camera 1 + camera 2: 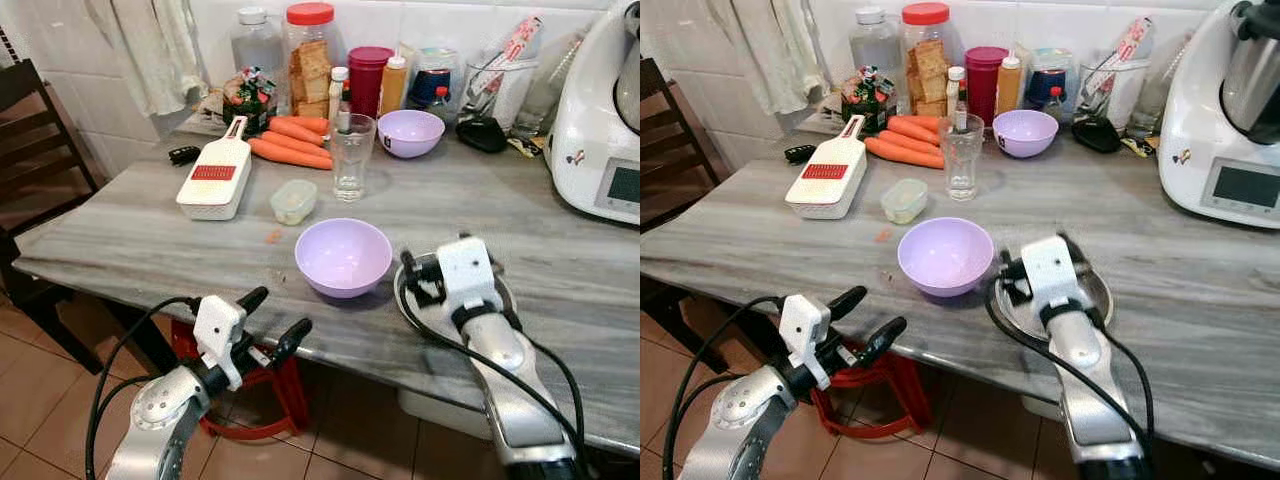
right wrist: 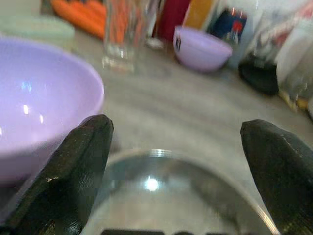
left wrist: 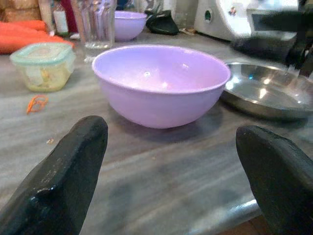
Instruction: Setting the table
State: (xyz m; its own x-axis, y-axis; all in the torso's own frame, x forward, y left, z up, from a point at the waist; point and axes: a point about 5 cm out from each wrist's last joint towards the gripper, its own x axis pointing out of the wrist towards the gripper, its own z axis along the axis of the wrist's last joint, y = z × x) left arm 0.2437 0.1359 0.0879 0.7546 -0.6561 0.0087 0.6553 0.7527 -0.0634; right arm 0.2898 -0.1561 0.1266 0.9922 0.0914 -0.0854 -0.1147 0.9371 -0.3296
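bowl (image 1: 343, 255), lilac, sits at frame centre on the grey table (image 1: 150, 235), near its front edge. just right of it i see a steel plate (image 3: 266, 90), close beside it. my right gripper (image 2: 178, 171) hangs over that plate, jaws released, holding nothing. my left gripper (image 1: 272, 320) hovers off the table edge at lower left, jaws likewise spread. glass (image 1: 352, 157) stands behind the bowl.

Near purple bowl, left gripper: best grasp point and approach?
Take the near purple bowl by its rim, on the table-edge side nearest the left gripper, one finger inside and one outside. It sits upright and empty with a thin, flared wall. The steel plate lies close on its right, under the right gripper, so probably avoid that side.
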